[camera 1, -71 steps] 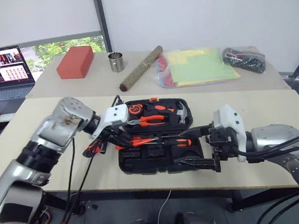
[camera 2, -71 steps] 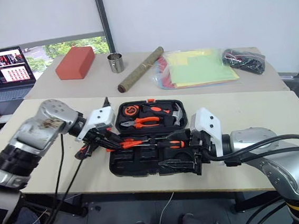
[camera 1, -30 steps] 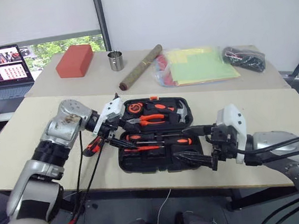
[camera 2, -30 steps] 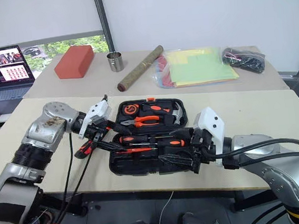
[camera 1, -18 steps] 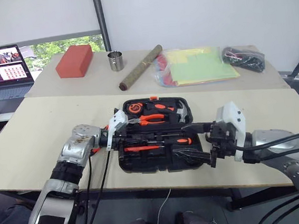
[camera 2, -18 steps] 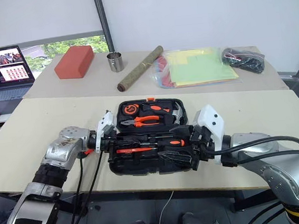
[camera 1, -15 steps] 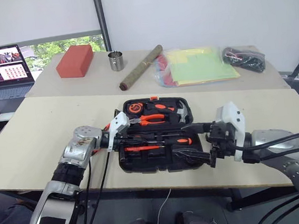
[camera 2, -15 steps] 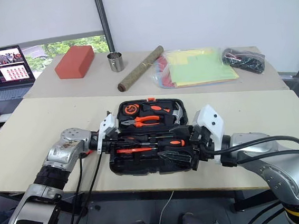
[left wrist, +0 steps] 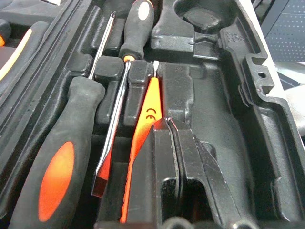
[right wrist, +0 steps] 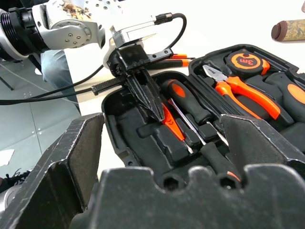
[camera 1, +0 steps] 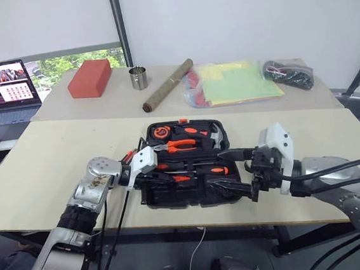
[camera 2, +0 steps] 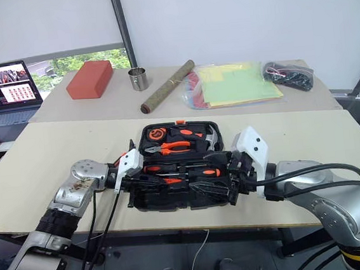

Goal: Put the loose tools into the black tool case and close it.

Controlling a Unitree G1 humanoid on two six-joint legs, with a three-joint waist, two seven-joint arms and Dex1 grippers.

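Two head views show your left hand (camera 1: 146,166), lower than a second ago, inside the open black plastic tool case (camera 1: 195,191) on the pale surface (camera 1: 54,153). Your left wrist view shows its fingers (left wrist: 159,157) pressed together on the slim orange tester (left wrist: 147,107), seating it beside two screwdrivers (left wrist: 119,90); slot walls crowd it. Your right wrist view shows your right hand (right wrist: 162,157) spread wide, empty, at the case's near edge.

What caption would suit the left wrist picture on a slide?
Left gripper, shut, pressing a slim orange tester into the black tool case beside two screwdrivers.
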